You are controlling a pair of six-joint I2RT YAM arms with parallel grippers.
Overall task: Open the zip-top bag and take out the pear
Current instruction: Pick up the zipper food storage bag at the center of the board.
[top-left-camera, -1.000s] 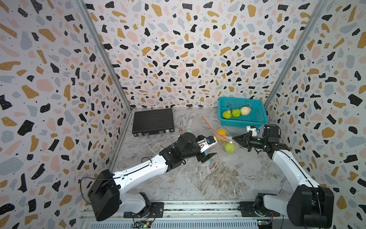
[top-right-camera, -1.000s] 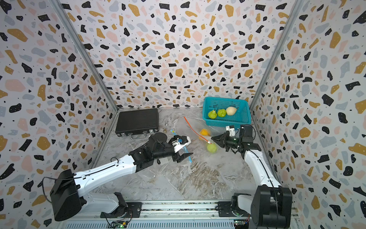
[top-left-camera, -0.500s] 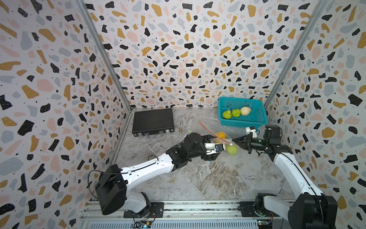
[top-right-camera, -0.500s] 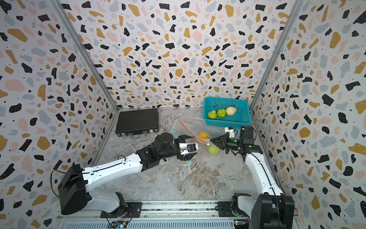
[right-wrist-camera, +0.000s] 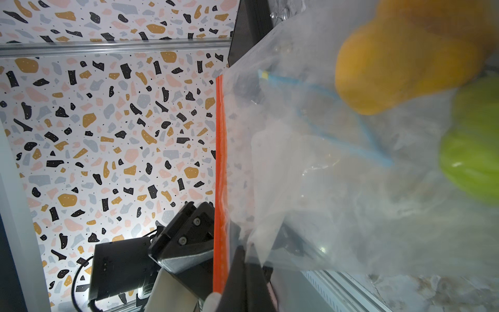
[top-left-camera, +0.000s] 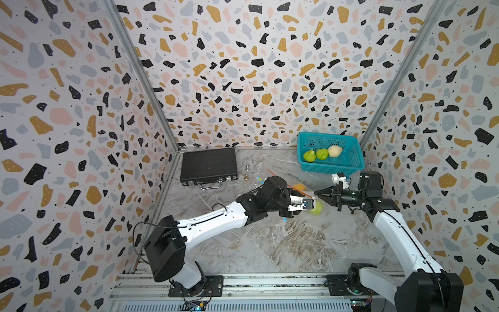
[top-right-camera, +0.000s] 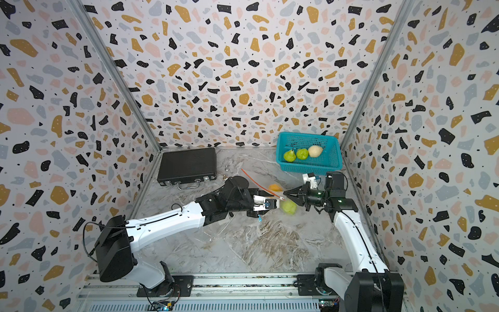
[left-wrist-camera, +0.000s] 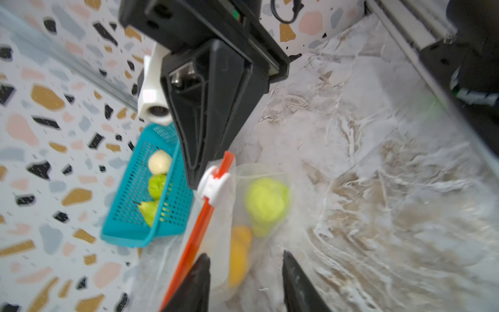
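The right jaws were closed flat on the bag [right-wrist-camera: 310, 189]. They pinched its clear film at the corner beside one end of the orange strip [right-wrist-camera: 220, 162]. In the left wrist view their black tip sat against the white slider [left-wrist-camera: 214, 186] on that strip. From there the strip ran away from the right jaws and across the left wrist in both top views. Whether it was sealed could not be told.

The left jaws pointed at the right jaws, tip close to tip. They stood a narrow way apart, with a plain gap between the fingers. In that gap showed bag film and, through it, an orange fruit [left-wrist-camera: 240, 256]. The strip passed by the outer side of one left finger; contact there could not be judged.

The pear [top-left-camera: 316, 208] was inside the bag, green and blurred, just past the left jaws' tips and just under the right jaws' tip. It lay against the orange fruit. Whether the bag's bottom rested on the table [top-left-camera: 283, 243] was unclear.

Beyond the right jaws, by the back wall, stood a teal basket [top-left-camera: 328, 135] holding two green fruits and a pale one. A black case [top-left-camera: 208, 165] lay well apart from both jaws, behind the left arm.
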